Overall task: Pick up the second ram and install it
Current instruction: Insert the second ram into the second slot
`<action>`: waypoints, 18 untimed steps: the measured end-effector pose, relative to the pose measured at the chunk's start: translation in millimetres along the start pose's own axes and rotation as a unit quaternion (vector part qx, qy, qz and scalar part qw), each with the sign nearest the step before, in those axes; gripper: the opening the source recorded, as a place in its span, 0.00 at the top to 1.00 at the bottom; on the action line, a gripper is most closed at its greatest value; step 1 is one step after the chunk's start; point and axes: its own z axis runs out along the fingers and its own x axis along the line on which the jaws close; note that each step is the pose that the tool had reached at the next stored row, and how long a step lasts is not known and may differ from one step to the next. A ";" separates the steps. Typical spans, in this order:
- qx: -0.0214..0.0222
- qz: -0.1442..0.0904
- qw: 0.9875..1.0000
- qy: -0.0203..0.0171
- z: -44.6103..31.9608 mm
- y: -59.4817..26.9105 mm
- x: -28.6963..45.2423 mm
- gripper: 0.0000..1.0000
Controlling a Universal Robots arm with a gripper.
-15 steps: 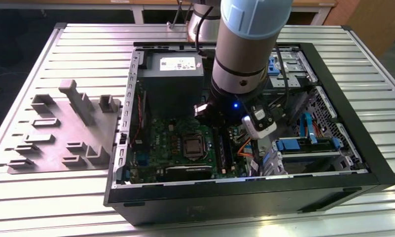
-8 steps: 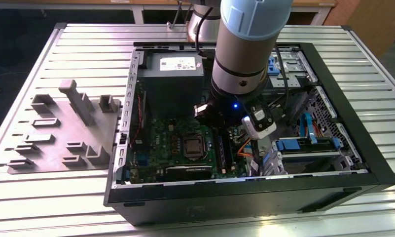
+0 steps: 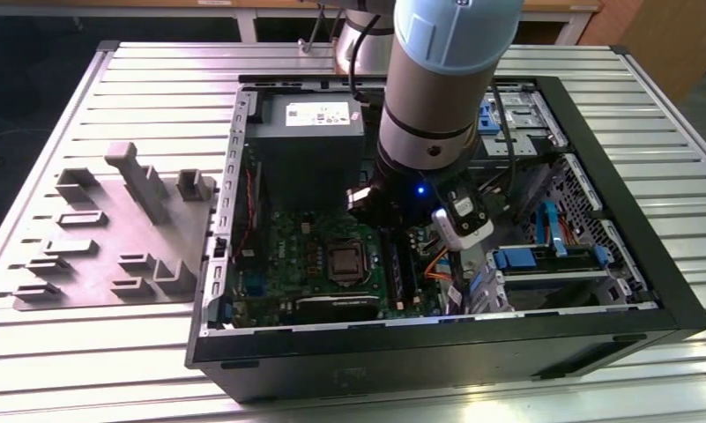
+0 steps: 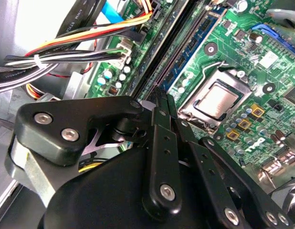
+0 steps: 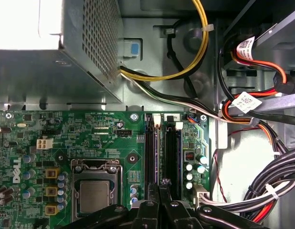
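1. Blue ram (image 4: 197,40), with dark chips, stands on its edge and runs straight ahead from the fingertips (image 4: 162,114) of the gripper (image 4: 164,93), along the slots (image 5: 173,152). I cannot tell whether it already sits inside a slot.
2. The gripper's fingers are pressed together on the near part of the ram, with only a thin gap between them. They point down at the green board (image 5: 90,129).
3. Just beside the gripper on one side lies the processor (image 4: 216,100). On the other side hang black, red and yellow cables (image 4: 66,52).
4. Ahead of the gripper, past the far end of the slots, sits the grey power supply (image 3: 311,123).
5. Around the gripper is the open black case (image 3: 447,352). The arm (image 3: 435,97) stands above it and points down into it.
6. Well apart from the gripper, toward the exterior view's left, a grey tray (image 3: 106,238) lies on the metal table (image 3: 47,352).
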 end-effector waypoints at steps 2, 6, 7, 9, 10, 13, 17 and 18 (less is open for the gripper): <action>0.000 0.000 1.000 0.000 0.1 -0.1 0.0 0.88; 0.000 0.000 1.000 0.000 0.4 -0.7 0.0 0.88; 0.000 0.000 1.000 0.000 0.8 -0.8 0.0 0.88; 0.000 0.000 1.000 0.000 1.7 -0.9 0.0 0.88; 0.000 0.000 1.000 0.000 2.1 -0.9 0.0 0.88; 0.000 0.000 1.000 0.000 3.0 -0.9 0.0 0.88; 0.000 0.000 1.000 0.000 3.3 -1.0 0.0 0.88; 0.000 0.000 1.000 0.000 3.4 -0.9 0.0 0.88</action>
